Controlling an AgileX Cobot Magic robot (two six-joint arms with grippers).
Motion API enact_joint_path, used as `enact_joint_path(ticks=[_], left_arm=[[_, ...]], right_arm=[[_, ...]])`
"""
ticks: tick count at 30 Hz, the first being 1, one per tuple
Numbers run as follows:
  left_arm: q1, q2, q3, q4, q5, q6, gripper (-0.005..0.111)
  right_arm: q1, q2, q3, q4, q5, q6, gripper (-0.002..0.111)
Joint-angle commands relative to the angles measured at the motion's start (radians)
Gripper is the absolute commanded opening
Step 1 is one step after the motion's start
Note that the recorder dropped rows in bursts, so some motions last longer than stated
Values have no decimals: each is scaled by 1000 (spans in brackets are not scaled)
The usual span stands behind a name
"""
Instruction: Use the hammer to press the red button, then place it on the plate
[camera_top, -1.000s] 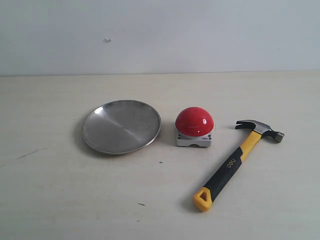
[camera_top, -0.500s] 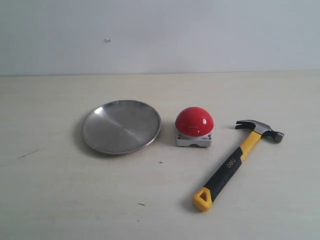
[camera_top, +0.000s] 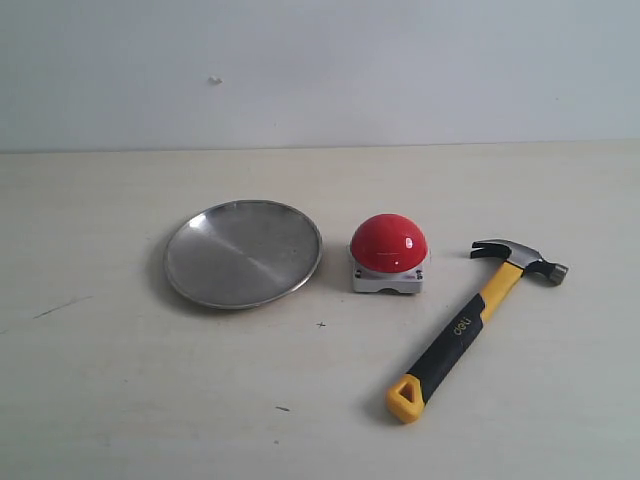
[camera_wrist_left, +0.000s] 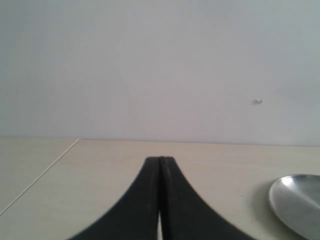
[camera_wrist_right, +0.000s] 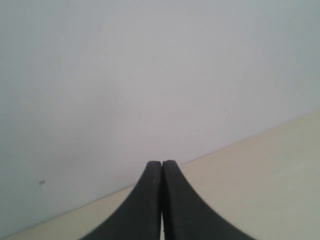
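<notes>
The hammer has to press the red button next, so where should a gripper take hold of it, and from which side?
Probably the black handle section, from straight above, jaws across its width. The hammer lies flat on the table, its handle slim, straight and clear on both sides; a grip there leaves the head free to strike the red button.

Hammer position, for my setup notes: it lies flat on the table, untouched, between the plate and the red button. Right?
No. The hammer does lie flat on the table, untouched, but it is right of the red button, which sits between it and the plate. The exterior view shows this.
</notes>
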Motion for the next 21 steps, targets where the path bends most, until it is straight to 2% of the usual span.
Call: enact_joint_path(ticks=[1,4,9,14,21], left_arm=[[3,-8,3,1,0,1,0],[3,-8,3,1,0,1,0],[3,-8,3,1,0,1,0],[3,-8,3,1,0,1,0],[3,-8,3,1,0,1,0]], right_arm=[[2,2,5,630,3,-640,0],[2,2,5,773,1,-773,0],[2,2,5,779,-42,-771,0],[2,2,5,836,-59,-605,0],[2,4,5,826,-31,-698,0]])
